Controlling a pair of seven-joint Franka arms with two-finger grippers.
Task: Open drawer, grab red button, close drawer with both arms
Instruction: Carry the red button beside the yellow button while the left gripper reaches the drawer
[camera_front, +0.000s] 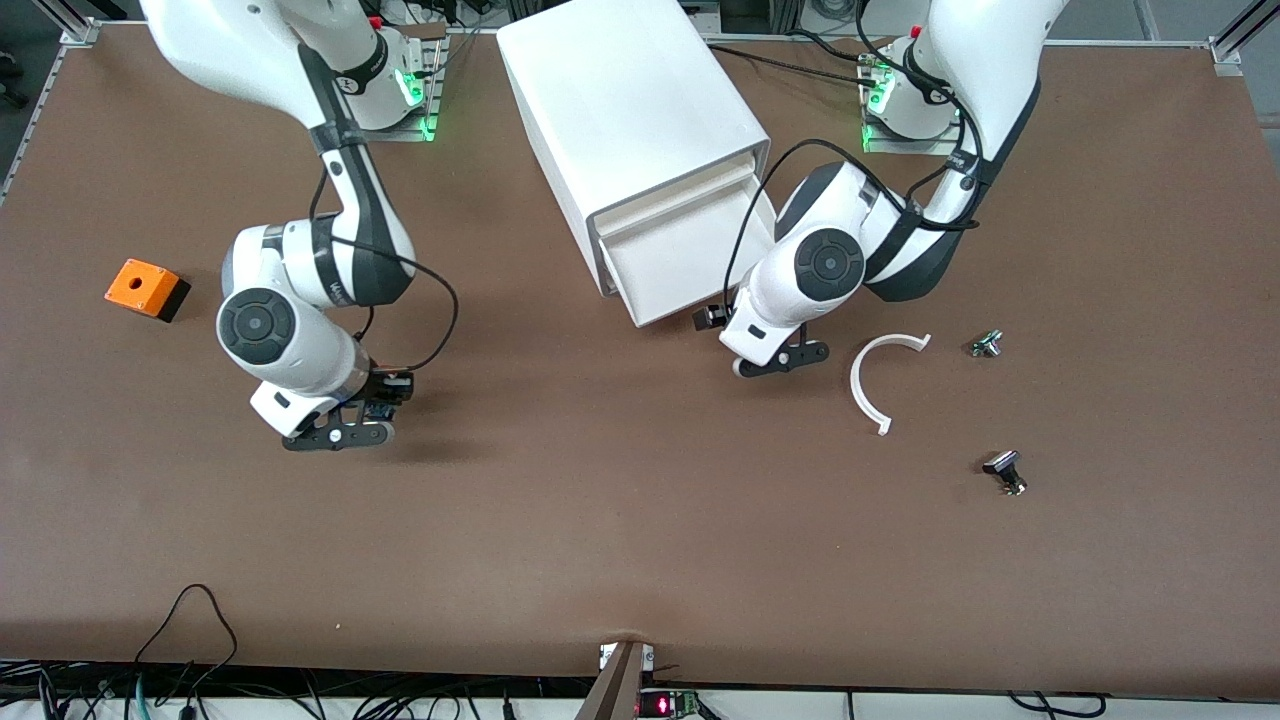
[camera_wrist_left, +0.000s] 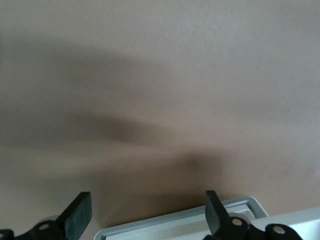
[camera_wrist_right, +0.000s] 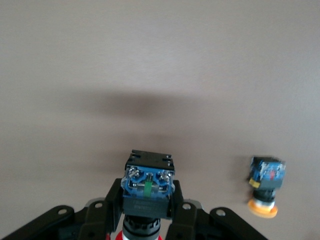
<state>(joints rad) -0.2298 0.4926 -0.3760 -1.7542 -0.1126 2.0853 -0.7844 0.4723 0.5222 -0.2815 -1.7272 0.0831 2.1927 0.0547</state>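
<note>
The white drawer (camera_front: 680, 265) stands partly pulled out of its white cabinet (camera_front: 630, 110). My left gripper (camera_front: 780, 362) is open at the drawer's front corner toward the left arm's end of the table. In the left wrist view the drawer's rim (camera_wrist_left: 180, 225) shows by the spread fingers of the left gripper (camera_wrist_left: 147, 205), with nothing held. My right gripper (camera_front: 345, 430) hangs high over bare table toward the right arm's end. It is shut on the button (camera_wrist_right: 148, 182), blue-black block outward, red cap toward the palm; the right gripper (camera_wrist_right: 148, 200) clamps its body.
An orange-capped button (camera_wrist_right: 265, 185) lies on the table near the right gripper. An orange box with a hole (camera_front: 147, 288) sits toward the right arm's end. A white curved piece (camera_front: 872, 385) and two small parts (camera_front: 987, 344), (camera_front: 1006, 472) lie toward the left arm's end.
</note>
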